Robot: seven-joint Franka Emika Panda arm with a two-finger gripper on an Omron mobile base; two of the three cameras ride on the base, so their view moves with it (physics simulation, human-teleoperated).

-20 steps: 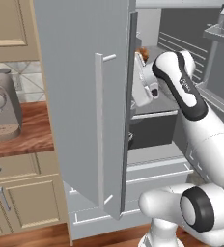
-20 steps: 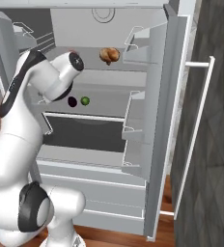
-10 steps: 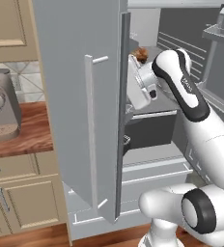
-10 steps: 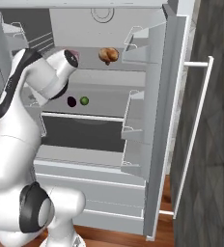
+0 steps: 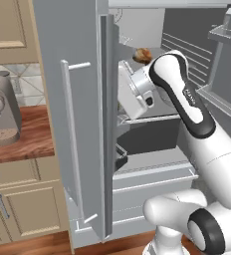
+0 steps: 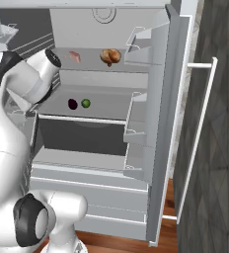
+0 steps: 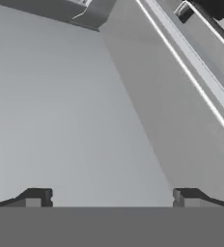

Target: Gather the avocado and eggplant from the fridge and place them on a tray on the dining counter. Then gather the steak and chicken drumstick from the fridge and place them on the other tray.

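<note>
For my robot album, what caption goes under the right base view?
Open fridge: steak and chicken drumstick above, eggplant beside avocado below.

No text, label, brand, number or sign could be read anywhere in these pictures. The only candidate was a small pale mark on the dark part of the robot's arm (image 5: 189,94) in the left base view, and it was too blurred to make out.
</note>
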